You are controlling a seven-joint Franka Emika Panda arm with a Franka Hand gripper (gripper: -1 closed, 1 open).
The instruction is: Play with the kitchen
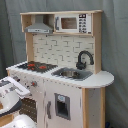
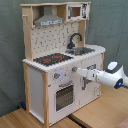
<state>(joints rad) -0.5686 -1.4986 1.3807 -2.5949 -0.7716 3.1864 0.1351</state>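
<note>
- The toy kitchen (image 2: 60, 60) fills the middle of both exterior views and stands on a wooden table (image 2: 30, 120).
- Up top there's a grey hood (image 1: 39, 27) and a microwave (image 1: 72, 23); the hob (image 1: 36, 66) has red rings, and a black faucet (image 1: 84, 60) sits over the sink (image 1: 72, 74).
- The arm comes in from the right of the second exterior view, gripper (image 2: 76, 70) right at the front panel near the knobs (image 2: 56, 76).
- Can't tell whether the jaws are open or closed.

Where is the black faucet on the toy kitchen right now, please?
In both exterior views the black faucet stands at the back of the sink, on the counter beside the red-ringed hob and below the microwave.
</note>
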